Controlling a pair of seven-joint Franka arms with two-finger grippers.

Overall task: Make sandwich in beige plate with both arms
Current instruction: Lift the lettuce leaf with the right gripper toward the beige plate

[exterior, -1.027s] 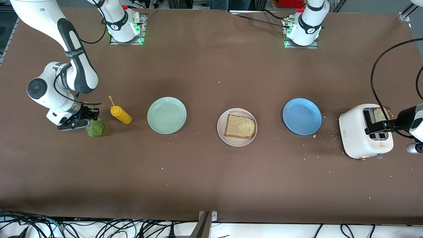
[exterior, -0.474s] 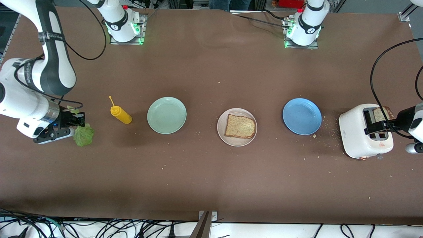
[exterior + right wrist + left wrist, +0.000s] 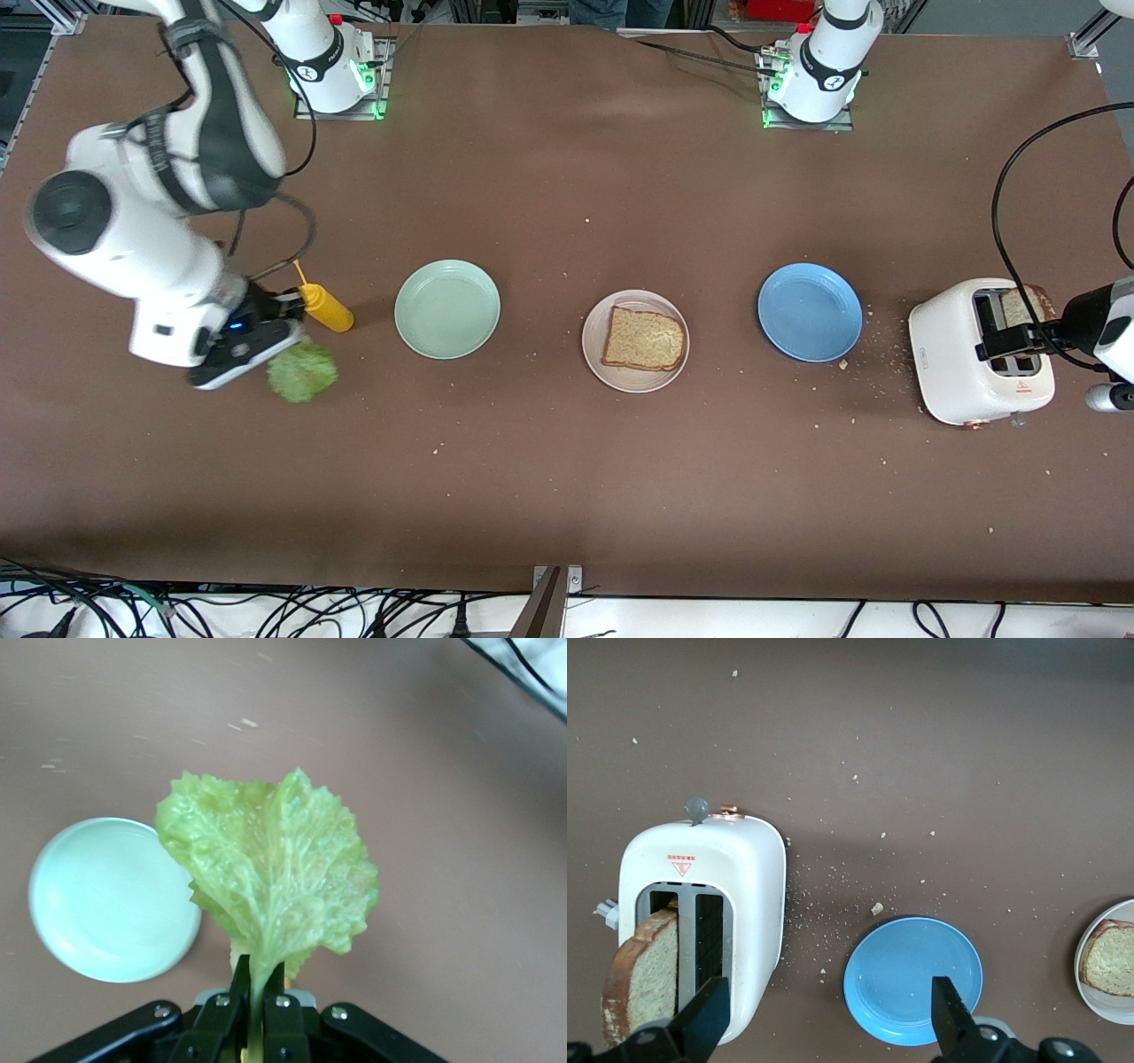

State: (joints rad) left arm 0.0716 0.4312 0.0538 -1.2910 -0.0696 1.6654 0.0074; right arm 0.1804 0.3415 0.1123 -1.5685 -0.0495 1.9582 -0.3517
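- Crinkled, veined lettuce leaf [image 3: 270,868]: bright yellow-green.
- Round raised-rim beige plate [image 3: 598,359]: off-white.
- Square wholegrain toast slice [image 3: 645,338] on it: speckled brown, darker crust.
- Round plate [image 3: 447,308]: pale mint green.
- Round plate [image 3: 810,311]: sky blue.
- Plastic squeeze bottle [image 3: 323,306]: mustard yellow.
- Boxy toaster [image 3: 952,354]: white, small red mark.
- Table covering [image 3: 567,177]: brown, dotted with pale crumbs.

The right gripper [image 3: 282,347], pinched on the stem of the lettuce leaf [image 3: 302,372], has swung from the right arm's end of the table toward the yellow squeeze bottle [image 3: 322,304]; the leaf, apparently lifted higher, now hangs just beside that bottle.
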